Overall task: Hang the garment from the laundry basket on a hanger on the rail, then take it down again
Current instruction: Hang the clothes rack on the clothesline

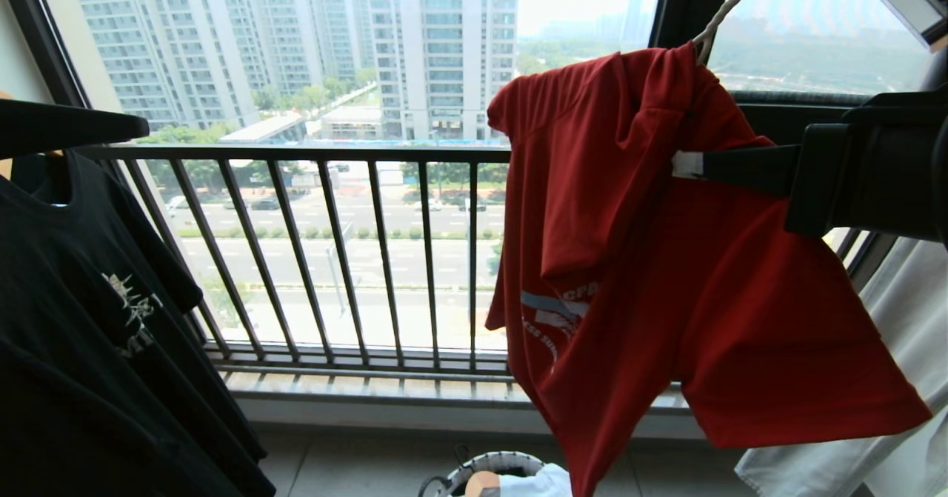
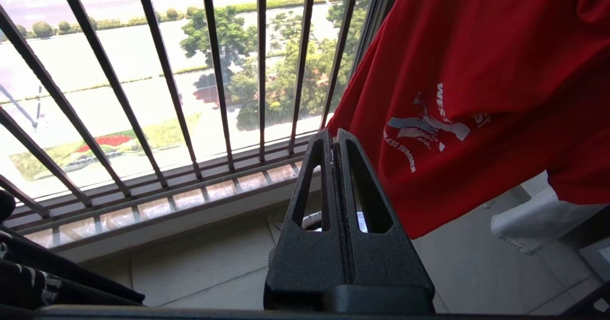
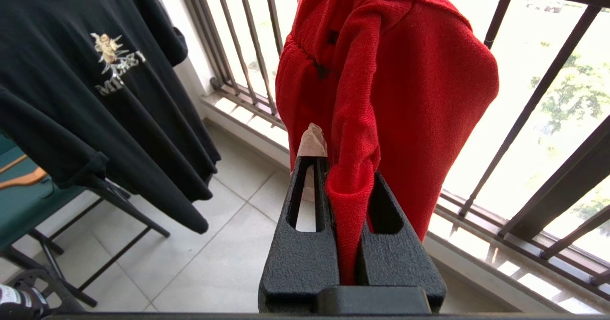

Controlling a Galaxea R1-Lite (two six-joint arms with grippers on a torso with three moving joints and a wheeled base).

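Window railing [image 1: 326, 252]: you are looking through its black bars at the street.
Black T-shirt [image 1: 89, 319]: it is hanging at your left.
Garment [image 1: 666, 275]: it is hanging crumpled from the hanger [image 1: 715, 15], above the laundry basket [image 1: 481, 471] on the floor.
Right claw [image 3: 350, 186]: you are seeing it pinching a fold of the garment near the shoulder.
Left claw [image 2: 335, 136]: it is hovering pressed together with nothing between its fingers, well away from the garment's hem.

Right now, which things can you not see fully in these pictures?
- Hanger: head view shows only its hook; the red T-shirt covers the rest.
- Rail: above the head view's top edge.
- Laundry basket: cut by the bottom edge.
- Right gripper: shirt fabric hides its fingertips in the right wrist view.
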